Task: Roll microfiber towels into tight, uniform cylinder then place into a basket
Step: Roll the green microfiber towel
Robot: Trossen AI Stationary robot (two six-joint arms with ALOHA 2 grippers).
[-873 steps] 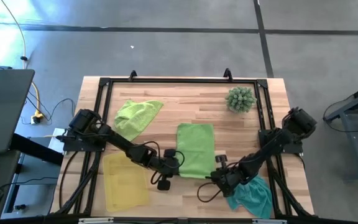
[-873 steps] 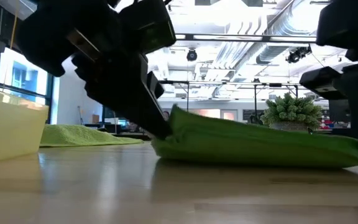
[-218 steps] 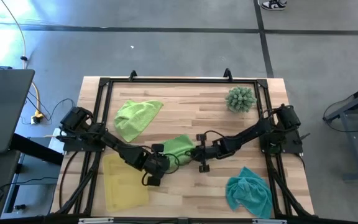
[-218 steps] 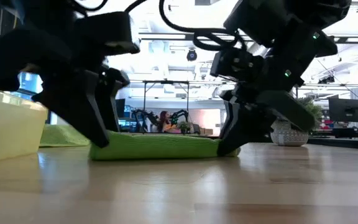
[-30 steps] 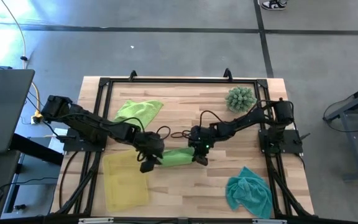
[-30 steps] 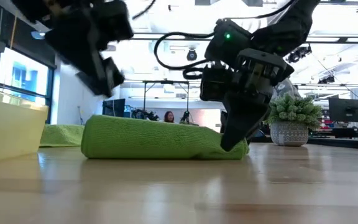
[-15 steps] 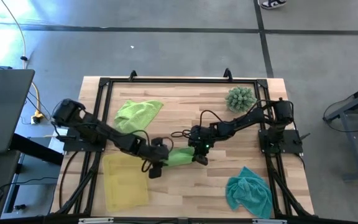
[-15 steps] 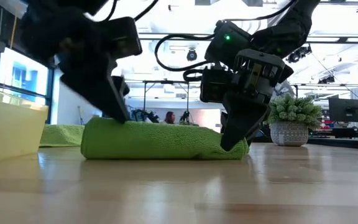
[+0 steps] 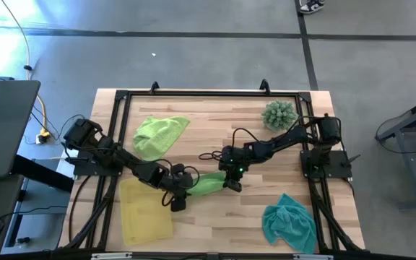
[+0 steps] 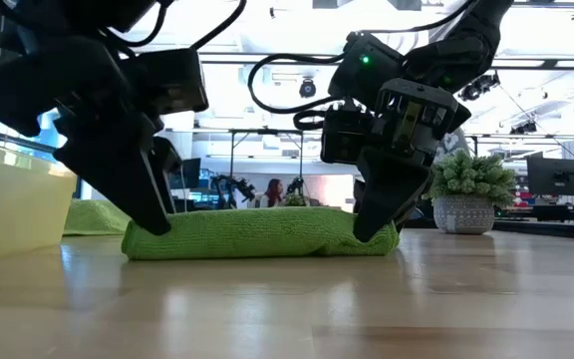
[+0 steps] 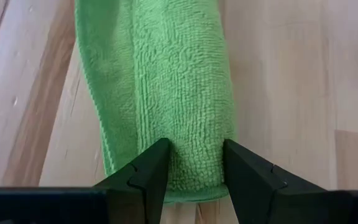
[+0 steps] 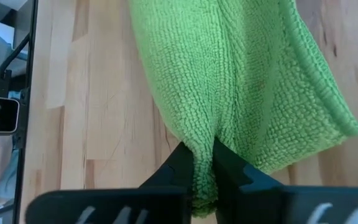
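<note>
Pinching one end of the soft, limp rolled towel (image 9: 204, 183), my right pincer grips firmly; my left pincer (image 11: 194, 167) is part open at the other end.

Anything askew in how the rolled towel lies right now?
Yes. The rolled green towel is loose at the right gripper end: a flap splays sideways, and the roll looks squashed flat in the low view.

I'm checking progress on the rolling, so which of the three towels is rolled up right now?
The lime green towel at mid-table, held at one end by the right gripper, with the left gripper part open at the other. The other lime towel and teal towel lie crumpled.
</note>
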